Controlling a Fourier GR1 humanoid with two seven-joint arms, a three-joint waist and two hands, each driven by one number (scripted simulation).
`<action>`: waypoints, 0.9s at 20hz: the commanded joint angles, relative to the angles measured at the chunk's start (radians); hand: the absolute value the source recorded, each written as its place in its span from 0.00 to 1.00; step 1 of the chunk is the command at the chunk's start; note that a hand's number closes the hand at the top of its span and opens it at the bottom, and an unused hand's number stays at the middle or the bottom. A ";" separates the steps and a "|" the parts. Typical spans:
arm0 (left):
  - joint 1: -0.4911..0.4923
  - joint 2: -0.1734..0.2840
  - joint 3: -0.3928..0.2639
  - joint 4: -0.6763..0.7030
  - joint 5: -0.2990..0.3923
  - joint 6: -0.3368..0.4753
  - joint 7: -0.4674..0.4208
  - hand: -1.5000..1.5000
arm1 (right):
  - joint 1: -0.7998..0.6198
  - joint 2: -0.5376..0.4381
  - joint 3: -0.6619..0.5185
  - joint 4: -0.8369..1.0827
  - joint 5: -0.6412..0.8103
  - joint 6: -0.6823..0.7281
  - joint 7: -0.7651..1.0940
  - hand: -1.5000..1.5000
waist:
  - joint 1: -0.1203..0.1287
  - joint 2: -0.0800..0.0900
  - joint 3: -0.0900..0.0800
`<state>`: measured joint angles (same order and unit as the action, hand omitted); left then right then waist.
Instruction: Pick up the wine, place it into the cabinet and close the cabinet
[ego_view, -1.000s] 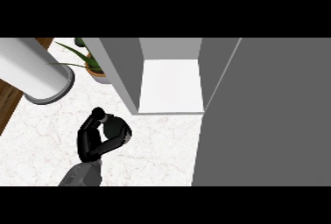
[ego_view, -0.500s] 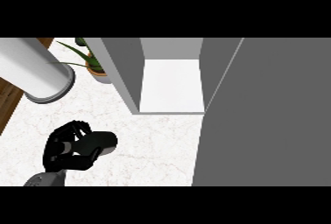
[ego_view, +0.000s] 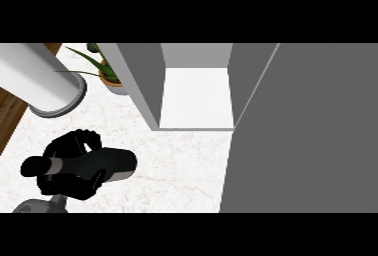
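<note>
My left hand (ego_view: 70, 175), fingers curled around the dark glass wine bottle (ego_view: 92, 165), sat at eight o'clock; I feared clipping the open grey cabinet's (ego_view: 196, 97) side wall.

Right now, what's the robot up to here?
One hand is curled round the dark wine bottle, holding it roughly upright above the marble counter, at the view's lower left. The cabinet ahead stands open, its white shelf bare, with the grey door swung out at the right. The wine is not yet inside. A potted plant sits behind, left of the cabinet. No other hand shows.
</note>
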<state>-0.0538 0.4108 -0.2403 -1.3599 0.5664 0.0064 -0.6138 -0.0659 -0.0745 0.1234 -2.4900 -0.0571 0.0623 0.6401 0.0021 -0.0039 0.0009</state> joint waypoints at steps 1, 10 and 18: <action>0.000 0.024 0.002 -0.190 0.018 0.039 0.159 1.00 | 0.055 0.007 0.000 -0.093 -0.054 0.010 0.008 0.00 | -0.001 0.000 0.000; -0.033 -0.090 -0.144 -0.352 -0.144 0.203 0.342 1.00 | -0.070 0.013 0.001 -0.042 -0.025 -0.026 0.073 0.00 | -0.003 0.003 -0.001; -0.207 -0.206 -0.173 -0.455 -0.186 0.334 0.571 1.00 | -0.001 0.013 -0.002 -0.086 -0.052 0.009 0.051 0.00 | -0.008 0.002 0.000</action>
<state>-0.1953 0.2737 -0.3824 -1.7934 0.4212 0.2804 -0.1191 -0.0801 -0.0626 0.1126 -2.4863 -0.0623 0.0701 0.6520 -0.0055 -0.0021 0.0006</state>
